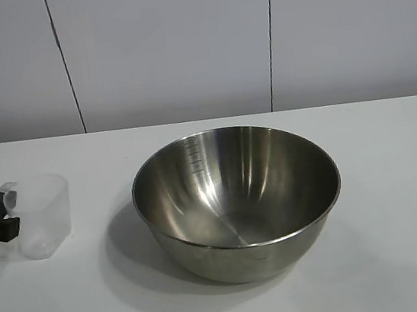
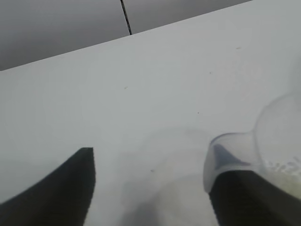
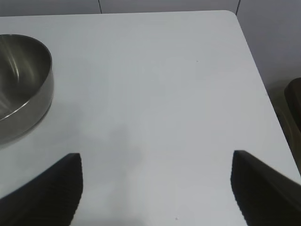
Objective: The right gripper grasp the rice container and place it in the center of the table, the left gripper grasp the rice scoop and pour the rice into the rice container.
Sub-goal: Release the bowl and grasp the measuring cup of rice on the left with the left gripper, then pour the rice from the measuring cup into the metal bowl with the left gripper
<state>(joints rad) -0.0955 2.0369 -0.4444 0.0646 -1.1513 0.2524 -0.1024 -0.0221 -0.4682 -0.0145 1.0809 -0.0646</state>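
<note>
One rice container (image 1: 238, 202), one rice scoop (image 1: 43, 215), two claws, one table (image 1: 399, 200).

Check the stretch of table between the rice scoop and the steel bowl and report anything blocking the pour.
Nothing visible blocks it. Only bare table lies between the rice scoop and the rice container. The left claw is already at the scoop's far side.

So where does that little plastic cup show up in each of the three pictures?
Exterior view: the plastic cup stands on the table at the far left, beside the left gripper.
Left wrist view: the cup is at the lower right edge, one finger at its handle.
Right wrist view: not in it.
Shared landmark: the steel bowl links the exterior and right wrist views.
</note>
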